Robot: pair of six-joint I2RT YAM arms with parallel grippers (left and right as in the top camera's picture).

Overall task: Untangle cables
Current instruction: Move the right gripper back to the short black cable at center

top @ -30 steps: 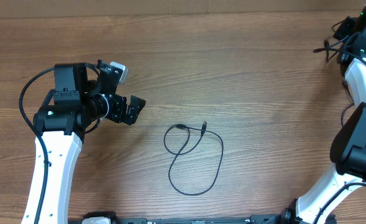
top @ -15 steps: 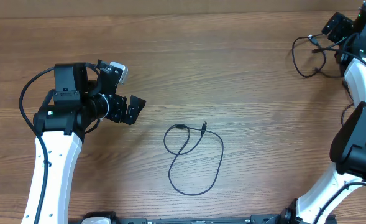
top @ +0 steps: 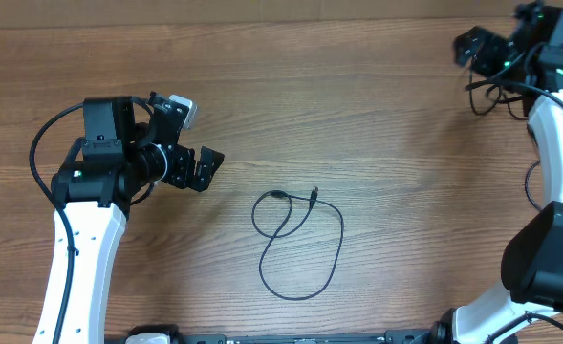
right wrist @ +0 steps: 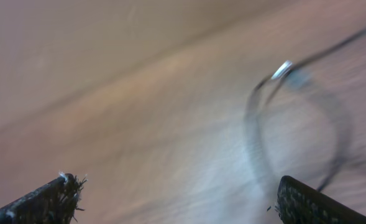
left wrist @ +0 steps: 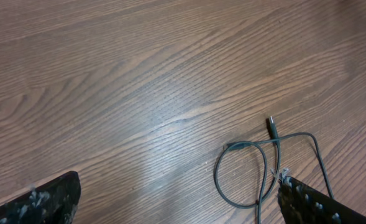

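Note:
One thin black cable lies in a loose crossed loop at the table's middle, both plug ends near its top. The left wrist view shows that cable with a silvery plug. My left gripper hangs open well to the left of it, nothing between its fingers. A second cable lies at the back right. My right gripper is open just above it and holds nothing. In the blurred right wrist view that cable's loop and plug lie beyond the fingertips.
The wooden table runs across the whole view. The right arm's white links stretch down the right edge. The left arm's white link stands at the front left. Thick black arm cables hang near both wrists.
The right gripper has opened and let go of the cable it held at the far right. It has swung left, and that cable now lies below it. The left arm has not moved.

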